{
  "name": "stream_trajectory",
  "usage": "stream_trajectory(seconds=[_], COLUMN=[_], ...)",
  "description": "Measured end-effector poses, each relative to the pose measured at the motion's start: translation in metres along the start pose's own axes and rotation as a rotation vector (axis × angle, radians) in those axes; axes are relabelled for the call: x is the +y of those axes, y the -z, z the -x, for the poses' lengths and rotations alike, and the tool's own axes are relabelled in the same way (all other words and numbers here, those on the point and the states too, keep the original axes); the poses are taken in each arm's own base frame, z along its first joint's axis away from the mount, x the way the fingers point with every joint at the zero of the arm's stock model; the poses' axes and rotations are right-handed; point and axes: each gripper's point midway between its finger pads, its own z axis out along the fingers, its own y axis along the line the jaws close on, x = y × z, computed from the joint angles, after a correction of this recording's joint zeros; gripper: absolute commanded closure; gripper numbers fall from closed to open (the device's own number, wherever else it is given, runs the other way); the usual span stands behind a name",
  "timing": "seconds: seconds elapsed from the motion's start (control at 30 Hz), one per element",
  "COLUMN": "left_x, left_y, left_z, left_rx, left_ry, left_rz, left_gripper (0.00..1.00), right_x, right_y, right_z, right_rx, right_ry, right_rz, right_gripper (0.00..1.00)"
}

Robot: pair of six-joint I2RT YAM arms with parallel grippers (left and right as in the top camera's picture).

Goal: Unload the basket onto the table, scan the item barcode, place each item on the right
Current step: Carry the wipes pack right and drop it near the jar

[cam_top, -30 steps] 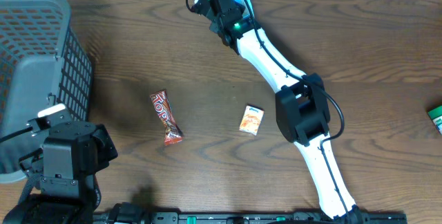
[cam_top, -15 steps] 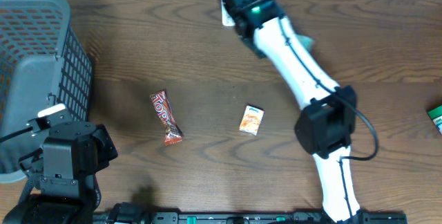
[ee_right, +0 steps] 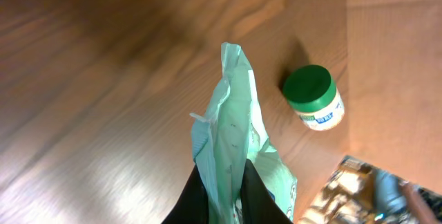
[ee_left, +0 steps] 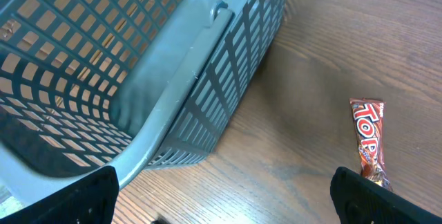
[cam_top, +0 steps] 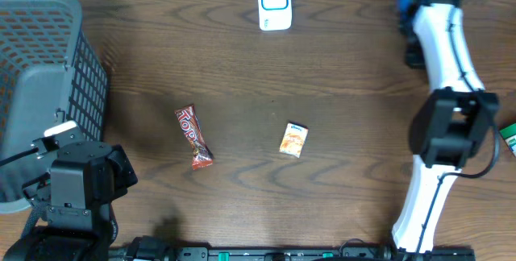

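Note:
My right gripper (ee_right: pixel 222 189) is shut on a mint-green packet (ee_right: pixel 231 127), which stands up between its dark fingers above the wooden table. In the overhead view the right arm (cam_top: pixel 439 43) reaches to the back right corner and the packet is hidden under it. The white scanner with a blue face (cam_top: pixel 274 3) stands at the back centre, well left of that arm. My left gripper (ee_left: pixel 221 200) hangs open and empty at the front left, beside the grey basket (ee_left: pixel 173 106).
A red chocolate bar (cam_top: pixel 193 136) and a small orange packet (cam_top: pixel 293 139) lie mid-table. A green-lidded jar (ee_right: pixel 313 98) and a shiny foil pack (ee_right: pixel 352 193) sit below the right gripper. The basket (cam_top: pixel 48 84) fills the left side. A green item (cam_top: pixel 508 136) lies at the right edge.
The right arm has swung from over the scanner at the back centre to the back right corner, uncovering the scanner. The left arm has not moved.

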Motion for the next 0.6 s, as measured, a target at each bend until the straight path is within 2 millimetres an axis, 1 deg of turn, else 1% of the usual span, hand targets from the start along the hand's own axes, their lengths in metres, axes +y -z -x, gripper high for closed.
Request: stream_trajectory(seconds=[0.07, 0.1, 0.2, 0.27, 0.3, 0.33, 0.37, 0.4, 0.43, 0.47, 0.53, 0.6], left_x=[0.000, 0.000, 0.000, 0.000, 0.000, 0.000, 0.000, 0.000, 0.000, 0.000, 0.000, 0.000], left_y=[0.000, 0.000, 0.000, 0.000, 0.000, 0.000, 0.000, 0.000, 0.000, 0.000, 0.000, 0.000], left_z=[0.000, 0.000, 0.000, 0.000, 0.000, 0.000, 0.000, 0.000, 0.000, 0.000, 0.000, 0.000], left_rx=[0.000, 0.000, 0.000, 0.000, 0.000, 0.000, 0.000, 0.000, 0.000, 0.000, 0.000, 0.000], left_ry=[0.000, 0.000, 0.000, 0.000, 0.000, 0.000, 0.000, 0.000, 0.000, 0.000, 0.000, 0.000], left_rz=[0.000, 0.000, 0.000, 0.000, 0.000, 0.000, 0.000, 0.000, 0.000, 0.000, 0.000, 0.000], left_gripper=[0.02, 0.02, 0.02, 0.02, 0.02, 0.02, 0.02, 0.02, 0.02, 0.02, 0.02, 0.02], right_x=[-0.015, -0.020, -0.035, -0.043, -0.049, -0.054, -0.059, -0.063, -0.069, -0.073, -0.080, -0.081], right_y=[-0.031, -0.038, -0.070, -0.084, -0.090, -0.094, -0.098, -0.100, -0.102, -0.103, -0.099, -0.090], right_z=[0.000, -0.002, -0.013, -0.021, -0.025, -0.027, -0.028, -0.029, -0.032, -0.034, -0.037, -0.034], right_rx=[0.036, 0.048, 0.106, 0.143, 0.161, 0.171, 0.180, 0.188, 0.200, 0.211, 0.232, 0.230], right_ry=[-0.061, -0.073, -0.112, -0.124, -0.135, -0.147, -0.165, -0.177, -0.178, -0.180, -0.176, -0.179], right_rz=[-0.010, -0.015, -0.031, -0.039, -0.043, -0.047, -0.049, -0.052, -0.057, -0.060, -0.062, -0.039], right_gripper=[0.99, 0.99, 0.99, 0.99, 0.95, 0.82, 0.52, 0.20, 0.06, 0.01, 0.01, 0.01])
